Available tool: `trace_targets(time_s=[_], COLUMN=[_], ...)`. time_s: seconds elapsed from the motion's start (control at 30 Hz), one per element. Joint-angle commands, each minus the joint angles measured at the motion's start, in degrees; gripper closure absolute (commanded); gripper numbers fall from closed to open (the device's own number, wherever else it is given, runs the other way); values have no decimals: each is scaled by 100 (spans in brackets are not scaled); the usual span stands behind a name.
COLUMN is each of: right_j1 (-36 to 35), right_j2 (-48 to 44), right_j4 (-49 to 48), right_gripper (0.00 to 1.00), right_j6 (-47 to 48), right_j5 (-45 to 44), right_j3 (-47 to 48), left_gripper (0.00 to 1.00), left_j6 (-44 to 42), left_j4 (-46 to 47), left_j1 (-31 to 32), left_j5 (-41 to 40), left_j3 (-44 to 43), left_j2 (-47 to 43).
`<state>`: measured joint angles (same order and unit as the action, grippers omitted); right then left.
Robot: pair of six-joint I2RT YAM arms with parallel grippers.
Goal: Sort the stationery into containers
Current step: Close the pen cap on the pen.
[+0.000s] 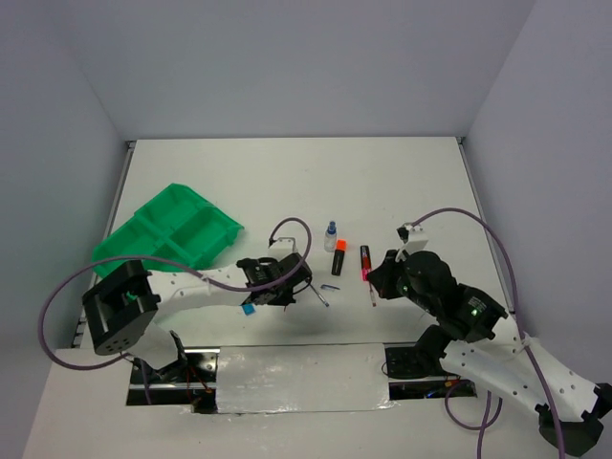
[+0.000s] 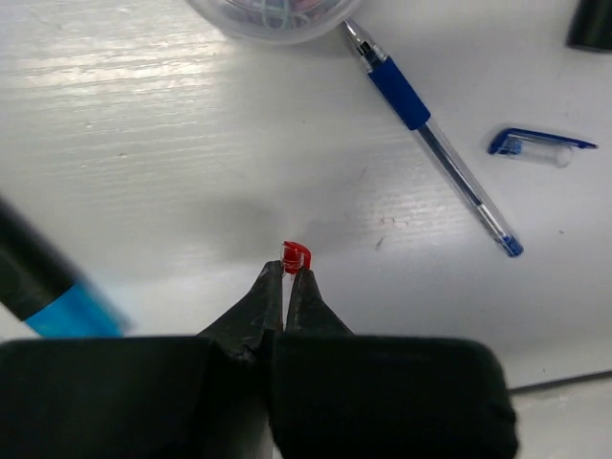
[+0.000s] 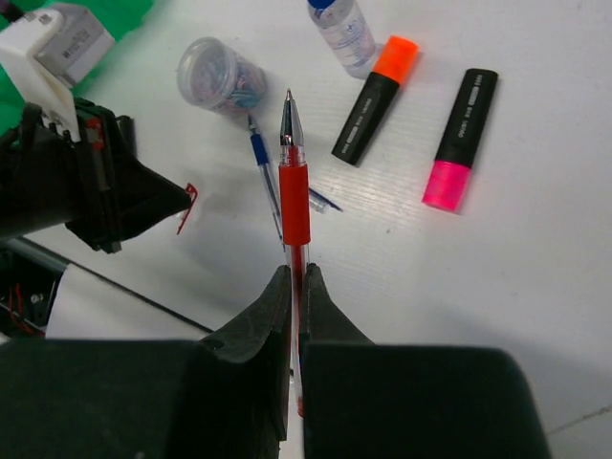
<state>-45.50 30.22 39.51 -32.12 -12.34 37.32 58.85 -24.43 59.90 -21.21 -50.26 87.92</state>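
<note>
White worktop (image 1: 287,182), plain pale walls behind. Green tray (image 1: 172,229) is seen at upper left of the top view, and no item is made out in it. The rest is scattered mid-frame: bottle (image 1: 331,232), orange highlighter (image 1: 339,256), pink highlighter (image 1: 364,261), all well apart from the tray.

Left end effector (image 2: 287,277) is shut narrow, with a small red cap (image 2: 296,256) pinched at the very tips, just above the worktop. In the left wrist view the blue pen (image 2: 430,143) lies diagonally at upper right, its blue cap (image 2: 535,145) is loose beside it, the tub (image 2: 268,14) is cut off by the top edge, and the blue highlighter (image 2: 48,287) is at lower left.

Right end effector (image 3: 295,277) is clamped on the red pen (image 3: 295,201), which is held by the barrel with the tip pointing up-frame and bare. The cap is seen to the left of the pen in that view, near it but not touching.

Step judged: the red pen is being recapped before sorting, and no item has been sorted yet. The next move calls for the pen tip and the cap mouth to be lined up on one axis, then pushed together. The cap is held by little, so a slip or twist is likely if the approach is off-centre. Whether the cap mouth faces the pen cannot be told.
</note>
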Motion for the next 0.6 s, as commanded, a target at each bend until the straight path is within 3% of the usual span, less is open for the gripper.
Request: trace_targets(time_s=[0.0,0.23,0.27,0.47,0.57], right_j1=[-47,-47,-47,-65,-301], right_j2=[-51,238,265,475,748], right_j4=[-715,-1575,-1795,-4018,-5003], right_gripper=[100,100,100,100,100], right_j6=[144,101,92,-540,-909], right_j5=[372,1127,1590,3094,3133], right_j3=[-216,-690,-761,-1613,-1912], left_gripper=[100,100,100,100,100], left_j6=[48,100,83,171,22], left_j4=[-194,-458,-423,164,963], left_j1=[22,22,22,22,31], left_j5=[-190,-717,-874,-1376,-1429], left_j3=[-1,-124,-159,-116,130], left_j2=[-687,-1795,-2005,-2823,-3253])
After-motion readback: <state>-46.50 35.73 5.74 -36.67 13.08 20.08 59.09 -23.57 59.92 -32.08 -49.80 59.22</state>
